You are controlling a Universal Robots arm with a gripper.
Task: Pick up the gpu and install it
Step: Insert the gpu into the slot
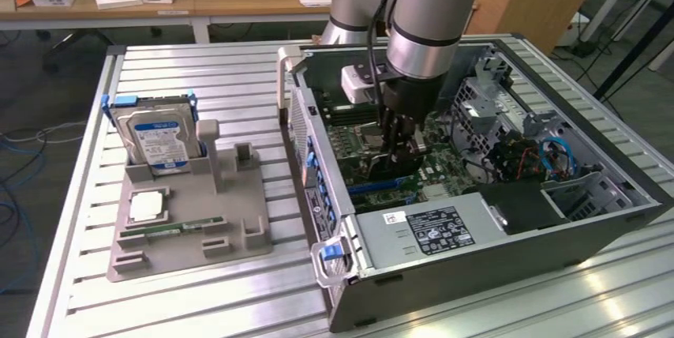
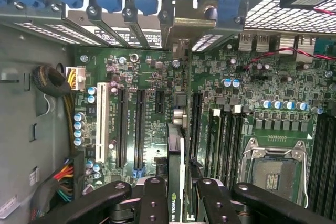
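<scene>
Grey computer case (image 1: 474,275) open; inside, pincer (image 2: 178,198) clamps gpu (image 2: 175,150) edge-on above green motherboard (image 2: 252,77).

Thin dark gpu card (image 2: 175,182), seen edge-on: pale lettering, apparently "NVIDIA QUA", cut off at the frame edge. Grey metal power supply box (image 1: 432,231): white sticker, print illegible. Silver hard drive (image 1: 158,142): blue-white label, print illegible.

Open black metal computer case (image 1: 474,275) on the slatted aluminium table (image 1: 189,306) toward its edge at the exterior view's right, grey plastic parts holder (image 1: 226,223) beside it, silver hard drive (image 1: 160,142) upright at the holder's far end, thin dark gpu (image 2: 175,150) edge-on over the green motherboard (image 2: 157,77) inside the case, clamped in the black gripper (image 2: 180,184)
</scene>
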